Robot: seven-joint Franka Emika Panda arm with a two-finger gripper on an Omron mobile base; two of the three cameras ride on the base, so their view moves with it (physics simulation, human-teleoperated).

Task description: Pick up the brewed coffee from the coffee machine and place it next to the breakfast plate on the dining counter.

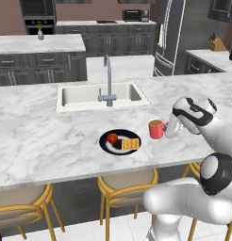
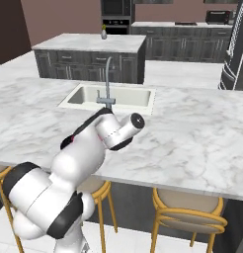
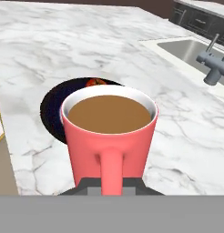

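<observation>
- Two-finger gripper [image 1: 168, 130] at the end of the white arm, reached out over the long white-grey marble dining counter [image 1: 42, 141]; fingers clasped on the handle side of the small red mug of brown coffee [image 1: 156, 128], as far as the left base view and hand view show.
- In the hand view, red mug [image 3: 109, 136] close in front, handle facing the camera, dark finger tips [image 3: 91, 184] low at its base on either side of the handle; coffee surface level, near the rim.
- Mug upright, just right of the round black breakfast plate [image 1: 120, 141]; whether resting on the marble or held just above it, cannot tell.
- On the plate: a red fruit [image 1: 112, 138] at the left, a golden square waffle [image 1: 130, 143] at the right; plate edge partly hidden behind the mug in the hand view [image 3: 52, 109].
- Beyond plate and mug, a pale rectangular sink [image 1: 101, 95] set into the counter, with a grey curved faucet [image 1: 108, 80] at its near rim.
- Below the counter's near edge, yellow-legged stools with beige seats [image 1: 127, 183].
- In the right base view, arm's white body in front of the mug and plate; sink [image 2: 111, 96] and faucet [image 2: 107, 79] visible behind it.
</observation>
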